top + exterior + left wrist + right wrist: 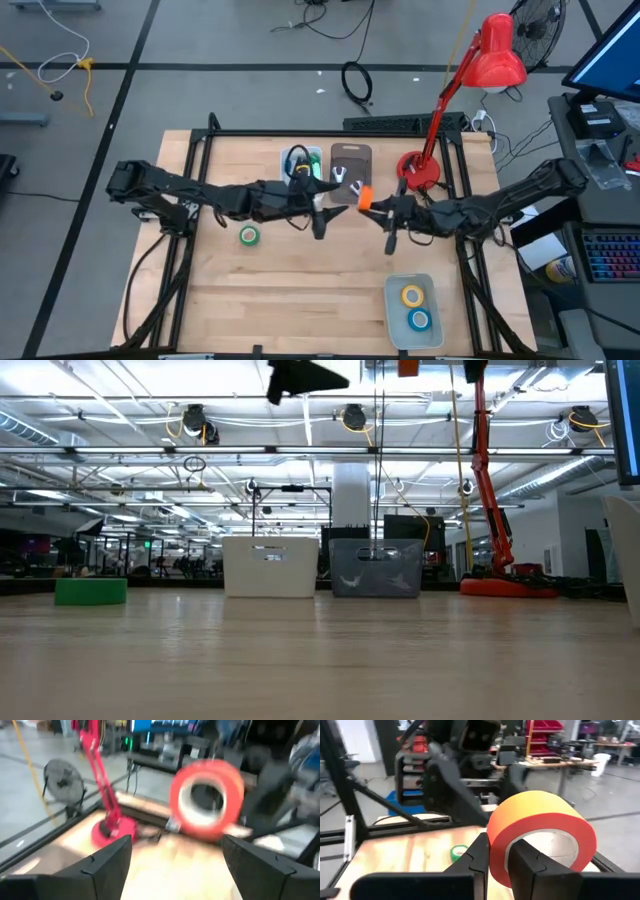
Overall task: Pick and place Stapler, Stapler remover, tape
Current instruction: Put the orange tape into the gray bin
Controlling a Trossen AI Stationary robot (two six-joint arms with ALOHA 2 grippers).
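Observation:
The orange tape roll (365,197) is lifted above the table's middle in my right gripper (374,207), which is shut on it. My left gripper (322,218) hovers just left of it with its fingers open (177,855), facing the orange roll (207,800) and touching nothing. The green roll (249,236) lies flat on the table, left of centre, and also shows in the low view (90,590). The yellow roll (412,295) and the blue roll (419,320) lie in a pale tray (392,310) near the table's near right corner. The stapler cannot be made out, but two staple removers lie in the grey bin near the far edge. My right gripper pinches the orange roll's wall (500,845). One finger (530,862) is inside the pale core and the other (480,855) is outside. The roll is lifted clear of the table, with its hole facing sideways (408,367).
A white bin (300,163) and a grey bin (351,165) stand side by side near the far edge. A red desk lamp has its base (420,170) at the far right, and its arm leans over the edge. Bare wood lies in front of the green roll.

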